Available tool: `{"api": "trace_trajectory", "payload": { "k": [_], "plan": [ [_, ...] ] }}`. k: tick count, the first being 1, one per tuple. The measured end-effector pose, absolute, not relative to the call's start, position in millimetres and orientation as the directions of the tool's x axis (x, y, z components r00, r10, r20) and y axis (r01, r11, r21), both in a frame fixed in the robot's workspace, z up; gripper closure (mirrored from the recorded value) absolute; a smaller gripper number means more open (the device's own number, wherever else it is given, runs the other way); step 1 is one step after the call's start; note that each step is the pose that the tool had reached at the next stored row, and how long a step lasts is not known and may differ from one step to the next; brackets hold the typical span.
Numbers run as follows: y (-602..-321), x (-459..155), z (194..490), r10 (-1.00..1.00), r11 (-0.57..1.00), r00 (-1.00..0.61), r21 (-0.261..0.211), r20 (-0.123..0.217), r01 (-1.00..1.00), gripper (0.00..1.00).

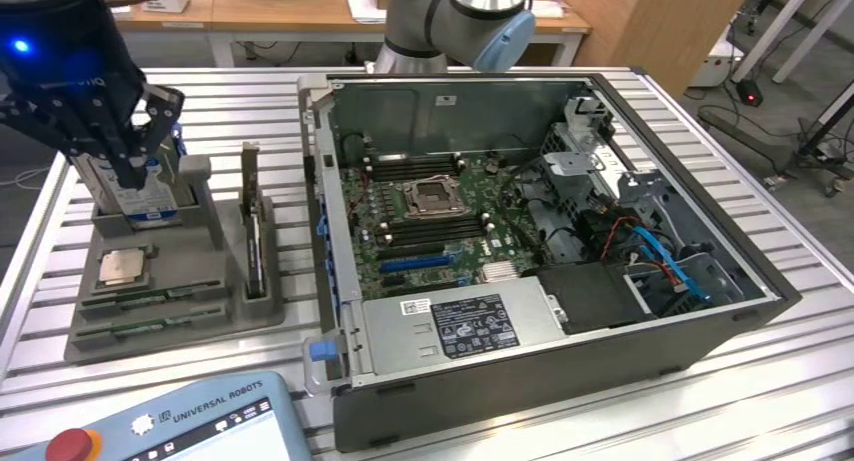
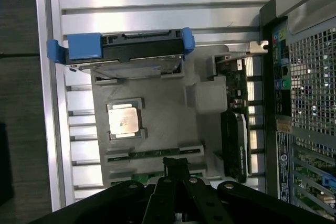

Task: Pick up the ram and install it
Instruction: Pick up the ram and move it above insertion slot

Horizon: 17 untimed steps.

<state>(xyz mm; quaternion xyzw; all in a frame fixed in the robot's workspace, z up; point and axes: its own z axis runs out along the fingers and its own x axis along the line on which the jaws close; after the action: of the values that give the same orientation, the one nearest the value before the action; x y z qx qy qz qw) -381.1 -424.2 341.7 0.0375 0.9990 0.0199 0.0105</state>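
Two green ram sticks stand on edge in slots at the near end of a grey holder tray [image 1: 200, 316]: one ram stick [image 1: 140, 301] and a second [image 1: 131, 329] beside it. In the wrist view the first ram [image 2: 152, 154] runs across the tray, and the other ram [image 2: 140, 177] is partly covered by my fingers. My gripper [image 1: 127, 173] hangs above the tray at the exterior view's left, in front of the hard drive. Its fingers [image 2: 176, 165] are pressed together with nothing between them. The open computer case [image 1: 534, 211] holds the motherboard [image 1: 434, 216] with dark memory slots [image 1: 416, 165].
On the tray stand a hard drive in a blue caddy [image 2: 126, 48], a square silver processor [image 2: 124, 120] and a dark expansion card [image 2: 233, 140] on edge. A teach pendant [image 1: 174, 421] lies at the slatted table's near edge. The case wall [image 2: 310, 103] is close beside the tray.
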Motion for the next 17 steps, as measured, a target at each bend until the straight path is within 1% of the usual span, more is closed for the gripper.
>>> {"api": "trace_trajectory", "payload": {
  "k": [11, 17],
  "plan": [
    [-424.5, -381.1, 322.4, 0.075, 0.996, -0.997, 0.041, -0.019, 0.075, 0.9],
    [-424.5, -381.1, 321.8, 0.075, 0.996, -0.997, 0.041, -0.019, 0.075, 0.9]
  ]
}}
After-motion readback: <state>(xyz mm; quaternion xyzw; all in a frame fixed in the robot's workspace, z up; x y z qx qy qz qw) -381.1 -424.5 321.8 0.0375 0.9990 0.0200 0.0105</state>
